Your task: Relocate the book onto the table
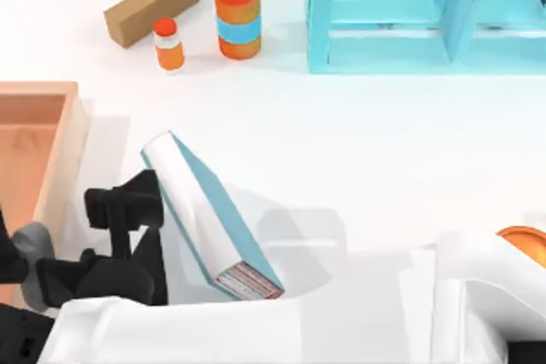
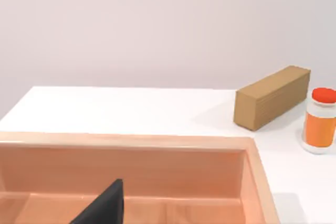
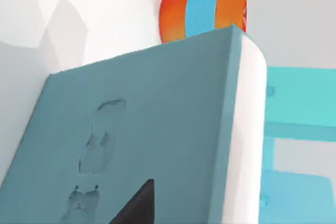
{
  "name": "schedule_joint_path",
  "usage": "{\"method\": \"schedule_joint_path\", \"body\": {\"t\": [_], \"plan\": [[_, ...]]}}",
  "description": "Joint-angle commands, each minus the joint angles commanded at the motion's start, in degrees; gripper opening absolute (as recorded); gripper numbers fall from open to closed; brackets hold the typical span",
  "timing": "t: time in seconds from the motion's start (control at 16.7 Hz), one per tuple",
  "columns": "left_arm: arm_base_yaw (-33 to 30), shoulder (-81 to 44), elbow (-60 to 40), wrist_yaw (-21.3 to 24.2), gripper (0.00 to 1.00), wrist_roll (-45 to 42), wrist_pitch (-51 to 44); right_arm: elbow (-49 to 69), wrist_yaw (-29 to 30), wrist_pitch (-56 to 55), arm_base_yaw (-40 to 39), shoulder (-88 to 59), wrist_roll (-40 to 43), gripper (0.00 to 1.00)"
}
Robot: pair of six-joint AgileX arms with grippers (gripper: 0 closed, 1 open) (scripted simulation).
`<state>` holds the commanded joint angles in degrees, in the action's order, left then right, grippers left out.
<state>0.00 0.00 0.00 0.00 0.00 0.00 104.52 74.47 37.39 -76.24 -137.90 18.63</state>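
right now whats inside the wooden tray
In the left wrist view the tray holds nothing visible except a dark finger of the left gripper poking into view. The nearest part of its floor is out of frame, so that part is unknown.

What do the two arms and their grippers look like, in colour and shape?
Both arms have smooth white rounded shells. The left gripper is black and blocky, with a grey joint behind it. No cables or markings show.

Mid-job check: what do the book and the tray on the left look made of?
The book looks like a hardcover: matte teal boards, white paper page edges with red trim. The tray looks like light wood or wood-toned plastic: peach-tan, smooth walls, no visible grain, so that stays open.
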Motion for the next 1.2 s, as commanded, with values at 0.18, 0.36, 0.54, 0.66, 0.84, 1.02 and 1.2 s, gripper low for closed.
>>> {"method": "schedule_joint_path", "body": {"t": [0.18,0.36,0.54,0.66,0.84,1.02,1.2], "plan": [[0.00,0.00,0.00,0.00,1.00,0.00,0.00,0.00,0.00,0.00,0.00,0.00,0.00,1.00],[0.00,0.00,0.00,0.00,1.00,0.00,0.00,0.00,0.00,0.00,0.00,0.00,0.00,1.00],[0.00,0.00,0.00,0.00,1.00,0.00,0.00,-0.25,0.03,0.01,-0.52,0.63,-0.11,1.00],[0.00,0.00,0.00,0.00,1.00,0.00,0.00,0.89,0.17,1.86,-2.22,-0.11,-1.88,1.00],[0.00,0.00,0.00,0.00,1.00,0.00,0.00,4.89,0.48,9.15,-7.50,-2.69,-8.88,1.00],[0.00,0.00,0.00,0.00,1.00,0.00,0.00,10.66,0.43,21.73,-13.65,-6.26,-20.72,1.00],[0.00,0.00,0.00,0.00,1.00,0.00,0.00,17.12,-0.14,39.00,-18.32,-10.01,-34.61,1.00]]}}
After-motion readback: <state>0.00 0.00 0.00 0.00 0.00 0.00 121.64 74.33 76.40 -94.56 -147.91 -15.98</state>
